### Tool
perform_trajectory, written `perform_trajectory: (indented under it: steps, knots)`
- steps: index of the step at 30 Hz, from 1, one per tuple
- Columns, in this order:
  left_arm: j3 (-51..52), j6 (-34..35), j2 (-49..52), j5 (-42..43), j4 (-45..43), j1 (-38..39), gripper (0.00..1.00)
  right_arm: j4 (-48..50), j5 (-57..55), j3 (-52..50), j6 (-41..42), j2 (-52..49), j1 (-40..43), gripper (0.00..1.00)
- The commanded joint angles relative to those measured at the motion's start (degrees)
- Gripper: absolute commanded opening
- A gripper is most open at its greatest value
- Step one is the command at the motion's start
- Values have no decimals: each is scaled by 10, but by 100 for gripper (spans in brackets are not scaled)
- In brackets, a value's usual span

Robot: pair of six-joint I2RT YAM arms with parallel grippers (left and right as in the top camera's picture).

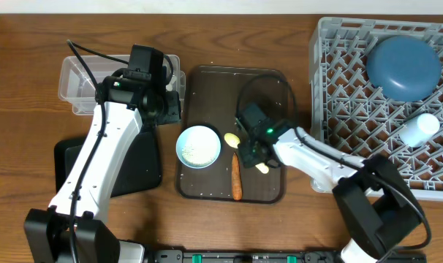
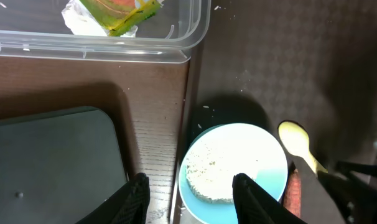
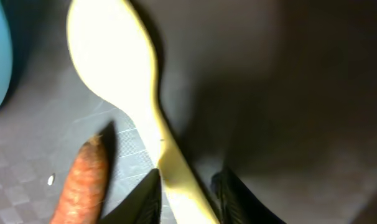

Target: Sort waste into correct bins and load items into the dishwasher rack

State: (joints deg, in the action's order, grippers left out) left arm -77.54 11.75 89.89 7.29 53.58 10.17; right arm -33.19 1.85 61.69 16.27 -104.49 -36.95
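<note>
Overhead, the dark blue plate is seen in the dishwasher rack at right. The light blue bowl, pale yellow spoon and carrot lie on the brown tray at centre.

From the left wrist, the left claw is held half open over the bowl's rim, gripping nothing.

From the right wrist, the right claw straddles the spoon's handle.

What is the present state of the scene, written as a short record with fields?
left end effector: open, well above the rim of the light blue bowl of rice
right end effector: straddling the spoon handle; grip unclear
carrot: lying beside the spoon on the brown tray
clear tub: holds the wrapper
rack: holds the blue plate
</note>
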Motion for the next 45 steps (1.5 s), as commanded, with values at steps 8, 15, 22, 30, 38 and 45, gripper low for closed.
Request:
perform_trajectory:
  steps: [8, 15, 22, 30, 38, 45]
  knots:
    - [5, -6, -2, -5, 1, -2, 46, -45, 5, 9, -9, 17, 14, 43]
    - [5, -6, -2, -5, 2, -2, 46, -45, 31, 8, -59, 16, 6, 67]
    - [5, -6, -2, -5, 1, -2, 46, -51, 31, 7, -59, -7, -14, 61]
    - [5, -6, -2, -5, 1, -2, 46, -65, 27, 7, -61, -25, -21, 36]
    - [5, -6, -2, -5, 1, -2, 46, -99, 21, 7, -61, -25, -21, 18]
    - [5, -6, -2, -5, 1, -2, 46, -114, 10, 7, -54, -25, -20, 1]
